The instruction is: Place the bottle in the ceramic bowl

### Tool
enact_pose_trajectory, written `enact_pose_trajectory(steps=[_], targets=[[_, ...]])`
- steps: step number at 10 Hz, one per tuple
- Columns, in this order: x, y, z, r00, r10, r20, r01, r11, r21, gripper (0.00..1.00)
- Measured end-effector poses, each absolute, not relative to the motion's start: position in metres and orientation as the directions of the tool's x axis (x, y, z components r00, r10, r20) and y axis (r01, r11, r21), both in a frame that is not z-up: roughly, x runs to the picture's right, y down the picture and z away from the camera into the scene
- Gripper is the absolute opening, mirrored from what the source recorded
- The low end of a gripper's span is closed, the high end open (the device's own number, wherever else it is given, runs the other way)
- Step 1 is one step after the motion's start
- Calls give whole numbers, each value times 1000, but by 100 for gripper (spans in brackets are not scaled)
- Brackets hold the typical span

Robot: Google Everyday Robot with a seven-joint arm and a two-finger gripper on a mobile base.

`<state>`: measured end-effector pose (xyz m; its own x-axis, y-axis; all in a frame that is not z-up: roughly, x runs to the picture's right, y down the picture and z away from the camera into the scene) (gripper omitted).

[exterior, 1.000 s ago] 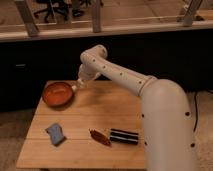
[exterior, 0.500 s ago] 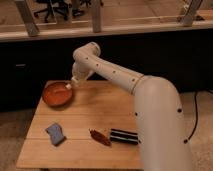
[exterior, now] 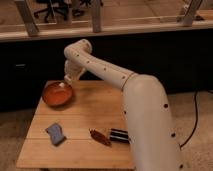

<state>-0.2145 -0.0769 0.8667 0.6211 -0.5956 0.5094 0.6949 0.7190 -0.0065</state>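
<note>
The ceramic bowl [exterior: 56,94] is orange-red and glossy and sits at the far left of the wooden table [exterior: 85,112]. My gripper [exterior: 66,81] hangs at the end of the white arm, just above the bowl's right rim. It is shut on the bottle [exterior: 62,86], a small pale shape at its tip, held over the inside right part of the bowl. I cannot tell whether the bottle touches the bowl.
A blue-grey cloth-like thing [exterior: 56,133] lies near the table's front left. A dark reddish-brown oblong thing [exterior: 100,137] and a black object [exterior: 119,135] lie near the front middle, beside the robot's white body [exterior: 150,130]. A dark counter runs behind the table.
My gripper has moved left with the bottle, from beside the bowl's right edge to over its right rim. The other things on the table have not moved.
</note>
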Motion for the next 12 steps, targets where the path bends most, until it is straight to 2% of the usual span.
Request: enact_pose_trajectory(steps=[12], targets=[[-333,-59,846,418,-714,562,828,554,88,0]])
